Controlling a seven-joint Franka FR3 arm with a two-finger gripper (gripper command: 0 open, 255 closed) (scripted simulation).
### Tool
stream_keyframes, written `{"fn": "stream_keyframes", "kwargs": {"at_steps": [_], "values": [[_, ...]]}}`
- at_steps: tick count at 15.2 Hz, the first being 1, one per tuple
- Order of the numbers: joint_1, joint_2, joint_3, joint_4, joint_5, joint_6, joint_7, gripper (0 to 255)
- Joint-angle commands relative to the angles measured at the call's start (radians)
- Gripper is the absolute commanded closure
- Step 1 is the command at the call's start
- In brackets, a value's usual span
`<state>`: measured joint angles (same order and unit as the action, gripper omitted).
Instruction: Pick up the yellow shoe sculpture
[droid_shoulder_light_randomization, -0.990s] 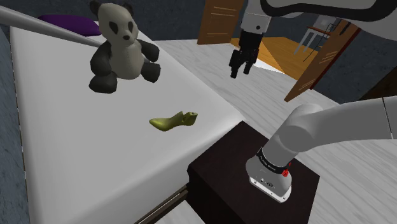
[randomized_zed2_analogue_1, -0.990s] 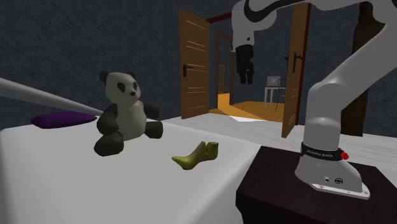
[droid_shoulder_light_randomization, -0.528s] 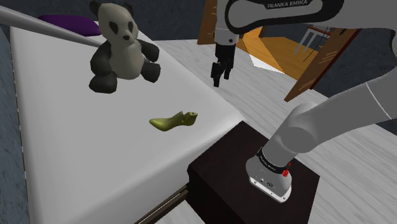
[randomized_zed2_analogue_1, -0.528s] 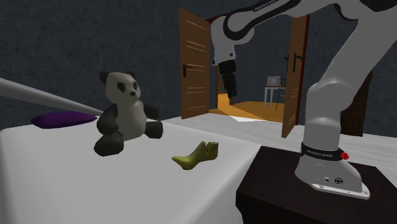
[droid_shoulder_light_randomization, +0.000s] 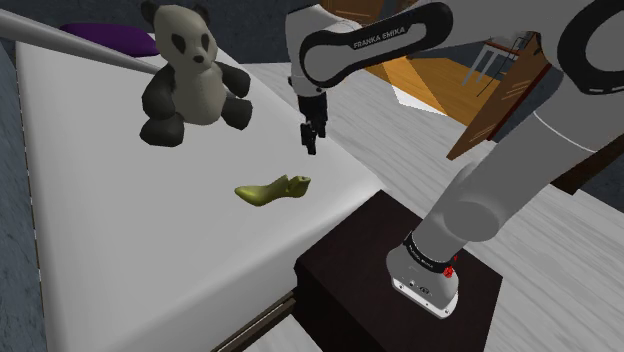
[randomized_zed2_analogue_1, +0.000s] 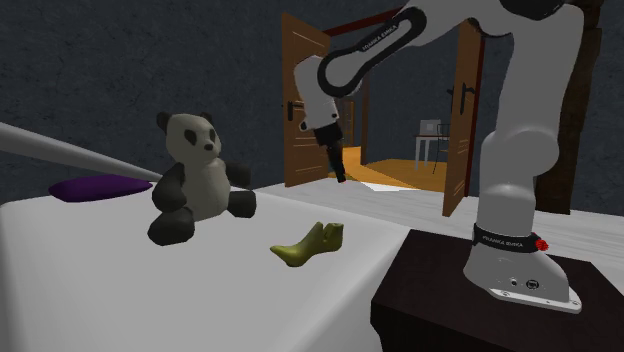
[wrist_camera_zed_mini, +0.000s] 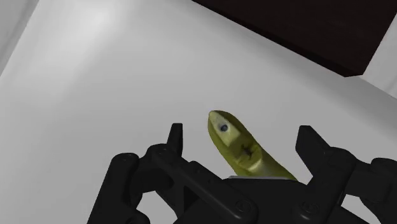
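Observation:
The yellow-green shoe sculpture (droid_shoulder_light_randomization: 272, 188) stands upright on its sole on the white bed (droid_shoulder_light_randomization: 120, 230), near the bed's edge by the dark stand. It also stands in front of the panda (randomized_zed2_analogue_1: 308, 243). My black gripper (droid_shoulder_light_randomization: 310, 148) hangs in the air above and a little beyond the shoe, pointing down (randomized_zed2_analogue_1: 341, 177). In the wrist view the shoe (wrist_camera_zed_mini: 242, 147) shows between the two fingers, which stand apart without touching it. The gripper (wrist_camera_zed_mini: 240, 141) is open and holds nothing.
A panda plush (droid_shoulder_light_randomization: 190, 72) sits further back on the bed, with a purple cushion (droid_shoulder_light_randomization: 112, 36) behind it. The dark stand (droid_shoulder_light_randomization: 400, 290) butts against the bed's edge. Open wooden doors (randomized_zed2_analogue_1: 305, 100) stand beyond, over a pale floor.
The arm has swung toward the shoulder view's left and downward, bringing the gripper from over the floor near the doors to above the bed by the shoe. The shoe has not moved.

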<state>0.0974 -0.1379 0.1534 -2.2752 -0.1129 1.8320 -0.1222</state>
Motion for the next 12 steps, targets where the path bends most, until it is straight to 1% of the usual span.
{"fn": "stream_keyframes", "kwargs": {"at_steps": [1,8,9,12], "values": [[0.017,0.085,0.021,0.032,-0.033,0.027,-0.012,0],[0.080,0.360,0.073,0.157,-0.172,0.083,-0.047,0],[0.087,0.384,0.076,0.168,-0.185,0.086,-0.049,0],[0.089,0.411,0.072,0.161,-0.195,0.119,-0.037,0]]}}
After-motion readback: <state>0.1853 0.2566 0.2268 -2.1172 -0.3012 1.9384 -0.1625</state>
